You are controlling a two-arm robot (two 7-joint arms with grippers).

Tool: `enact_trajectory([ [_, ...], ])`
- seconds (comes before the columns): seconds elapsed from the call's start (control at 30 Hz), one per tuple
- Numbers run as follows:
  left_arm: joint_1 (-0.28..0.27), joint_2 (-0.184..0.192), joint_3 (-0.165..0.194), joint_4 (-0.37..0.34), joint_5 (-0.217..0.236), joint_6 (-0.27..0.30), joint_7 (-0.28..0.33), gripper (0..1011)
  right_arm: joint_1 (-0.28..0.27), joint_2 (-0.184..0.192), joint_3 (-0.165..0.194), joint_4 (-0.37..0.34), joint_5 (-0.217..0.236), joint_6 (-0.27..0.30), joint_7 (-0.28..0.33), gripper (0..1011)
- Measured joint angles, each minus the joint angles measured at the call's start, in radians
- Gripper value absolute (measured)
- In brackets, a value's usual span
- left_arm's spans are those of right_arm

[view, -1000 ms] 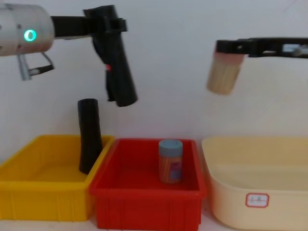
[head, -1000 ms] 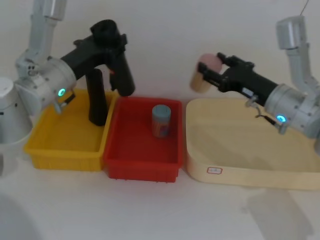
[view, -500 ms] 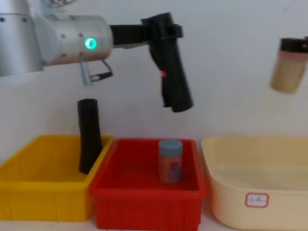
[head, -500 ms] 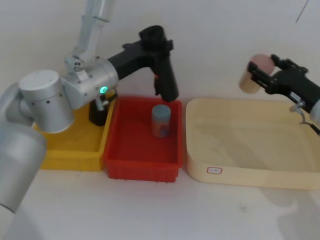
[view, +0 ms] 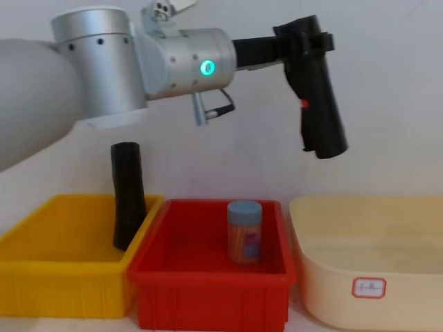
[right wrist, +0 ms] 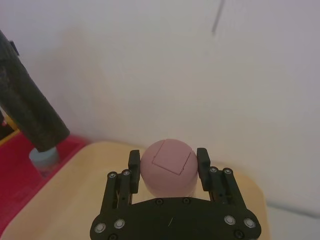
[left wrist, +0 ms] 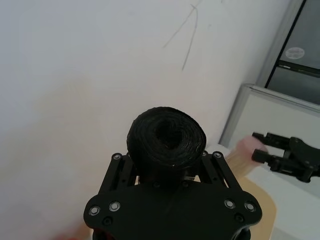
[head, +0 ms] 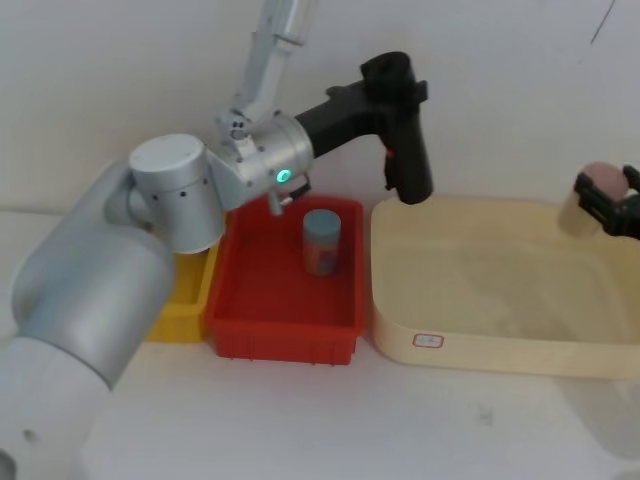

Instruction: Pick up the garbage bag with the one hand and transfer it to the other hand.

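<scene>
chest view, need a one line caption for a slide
Left gripper, jaws shut on the garbage bag, holds it high above where red bin meets cream tub.

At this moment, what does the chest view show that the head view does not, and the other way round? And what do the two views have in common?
The chest view adds the second black roll, standing in the yellow bin. The head view adds the right gripper, at the right edge by the cream tub, shut on a pink-topped container. Both share the left gripper, raised and shut on the garbage bag, and the red bin with a blue-capped jar standing in it.
</scene>
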Motion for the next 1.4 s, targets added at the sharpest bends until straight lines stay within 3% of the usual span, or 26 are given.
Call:
enact_trajectory([
  [0.3, -0.034, -0.046, 0.035, 0.075, 0.003, -0.041, -0.006, 476, -0.041, 0.000, 0.033, 0.008, 0.048, 0.006, 0.031, 664],
  [0.5, -0.042, -0.059, 0.052, 0.105, 0.009, -0.050, -0.005, 476, -0.054, -0.003, 0.043, 0.013, 0.071, 0.001, 0.053, 860],
  [0.77, -0.056, -0.080, 0.077, 0.168, 0.011, -0.058, -0.017, 476, -0.062, -0.005, 0.049, 0.016, 0.088, -0.003, 0.069, 1001],
  [1.1, -0.087, -0.121, 0.099, 0.275, 0.015, -0.087, -0.040, 476, -0.062, 0.005, 0.038, 0.011, 0.094, -0.004, 0.088, 1001],
  [1.4, -0.119, -0.164, 0.103, 0.351, 0.022, -0.134, -0.052, 476, -0.035, 0.027, -0.004, 0.012, 0.103, 0.023, 0.140, 1001],
])
